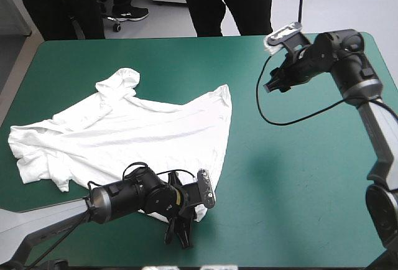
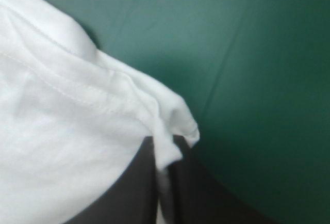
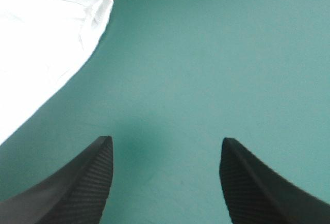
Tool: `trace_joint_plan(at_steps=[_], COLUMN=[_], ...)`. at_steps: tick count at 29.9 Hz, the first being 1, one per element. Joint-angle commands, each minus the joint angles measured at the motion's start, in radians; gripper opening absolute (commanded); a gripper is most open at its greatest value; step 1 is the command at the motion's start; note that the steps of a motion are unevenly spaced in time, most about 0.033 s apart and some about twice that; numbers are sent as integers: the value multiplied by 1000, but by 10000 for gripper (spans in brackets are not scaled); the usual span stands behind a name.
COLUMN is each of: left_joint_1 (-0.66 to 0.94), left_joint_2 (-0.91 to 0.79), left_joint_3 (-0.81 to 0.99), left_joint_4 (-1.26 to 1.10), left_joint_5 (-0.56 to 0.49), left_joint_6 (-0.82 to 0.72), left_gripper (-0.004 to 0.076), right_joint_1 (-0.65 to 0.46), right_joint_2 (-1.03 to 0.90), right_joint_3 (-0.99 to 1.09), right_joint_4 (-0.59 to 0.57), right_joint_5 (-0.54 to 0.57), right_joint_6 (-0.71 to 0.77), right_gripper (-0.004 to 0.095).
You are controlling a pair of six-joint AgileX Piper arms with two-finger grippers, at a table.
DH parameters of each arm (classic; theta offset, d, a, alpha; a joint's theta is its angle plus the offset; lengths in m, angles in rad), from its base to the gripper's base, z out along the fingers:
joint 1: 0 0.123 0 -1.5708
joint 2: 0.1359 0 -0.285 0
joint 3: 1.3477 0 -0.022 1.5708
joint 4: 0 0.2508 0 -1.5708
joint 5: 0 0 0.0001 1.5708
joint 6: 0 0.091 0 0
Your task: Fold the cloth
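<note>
Two left fingers (image 2: 206, 201) nipping T-shirt (image 2: 62, 131) hem, corner hidden under left arm (image 1: 118, 198)

One high camera, one per wrist.
High view: forward and down over the teal-green counter (image 1: 298, 176). Left wrist view: close on the white short-sleeved cloth T-shirt (image 2: 62, 131) at the left pincer (image 2: 164, 146). Right wrist view: farther off, the shirt's corner ahead of the right pincer (image 3: 166, 139).

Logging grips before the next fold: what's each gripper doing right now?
Left gripper: shut on the edge of the T-shirt.
Right gripper: open, holding nothing.
</note>
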Motion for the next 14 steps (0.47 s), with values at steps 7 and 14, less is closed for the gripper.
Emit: trace_joint_plan(at_steps=[7, 14], left_joint_1=[-13, -13], left_joint_2=[2, 2], left_joint_3=[-1, -1], left_joint_4=[-138, -163], left_joint_5=[40, 40], left_joint_6=[-17, -19], left_gripper=[-17, -17], right_joint_1=[108, 122], right_joint_2=[228, 373], right_joint_3=[-239, -347], right_joint_4=[8, 63], right_joint_5=[-66, -95], right_joint_6=[-31, -46], right_gripper=[577, 577])
